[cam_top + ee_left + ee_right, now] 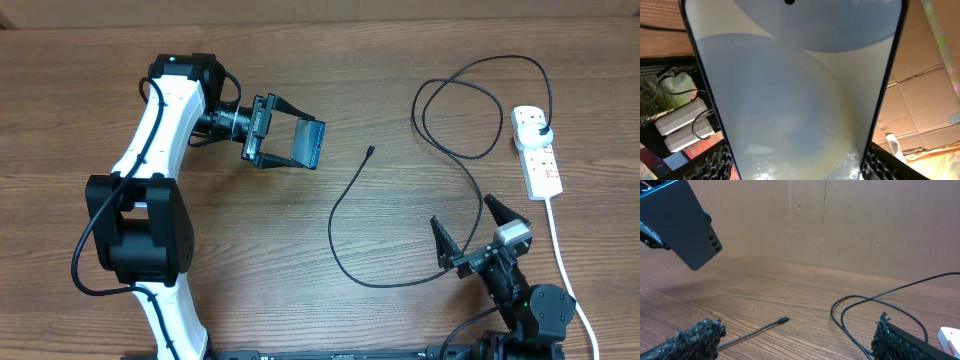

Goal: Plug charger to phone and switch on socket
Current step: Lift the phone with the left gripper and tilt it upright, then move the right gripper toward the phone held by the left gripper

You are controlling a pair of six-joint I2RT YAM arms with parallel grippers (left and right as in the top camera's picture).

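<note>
Room: one brown cardboard wall [840,225] stands behind the worktop; in the left wrist view, the boxes and clutter beyond it are blurred.
Worktop: one, wood-grain brown [300,300], bare between the items.
Arms: two. The left arm [160,130] is white and black. The right arm [530,310] is black and cut off by the bottom edge.
Left pincer: one [298,144], pinching the phone by its long edges.
Right pincer: one [472,232], fingers spread wide with nothing between them, raised above the worktop.
Charger: one thin black cable [345,215], looping across the right half. Its connector tip [370,152] lies free on the worktop and its plug [541,128] sits in the socket.
Socket: one white strip [537,150] at the far right. Its white cord [560,250] runs off the bottom edge, and the switch positions are too small to read.
Phone: one [685,227], held tilted above the worktop, apart from the connector tip. Three rear lenses show. The screen fills the middle of the left wrist view, with no text legible.
</note>
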